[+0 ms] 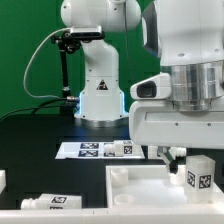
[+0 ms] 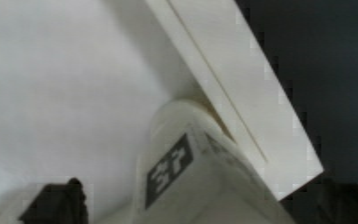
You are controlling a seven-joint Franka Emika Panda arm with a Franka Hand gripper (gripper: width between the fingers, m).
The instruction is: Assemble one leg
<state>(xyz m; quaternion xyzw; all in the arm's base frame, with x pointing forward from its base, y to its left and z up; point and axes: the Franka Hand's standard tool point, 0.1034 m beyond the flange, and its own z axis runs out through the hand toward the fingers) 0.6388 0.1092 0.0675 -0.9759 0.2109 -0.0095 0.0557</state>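
My gripper (image 1: 188, 163) is shut on a white leg (image 1: 198, 178) with a black-and-white tag, at the exterior view's right. It holds the leg upright over the large flat white panel (image 1: 140, 195). In the wrist view the leg (image 2: 190, 160) fills the gap between my dark fingers (image 2: 59, 203), and its far end lies close to the panel's raised edge (image 2: 226, 90). I cannot tell whether the leg touches the panel. A second leg (image 1: 119, 149) lies beside the marker board. A third leg (image 1: 54, 202) lies at the front left.
The marker board (image 1: 85, 149) lies flat on the black table in front of the robot base (image 1: 100, 95). A small white part (image 1: 3, 180) sits at the left edge. A green wall is behind.
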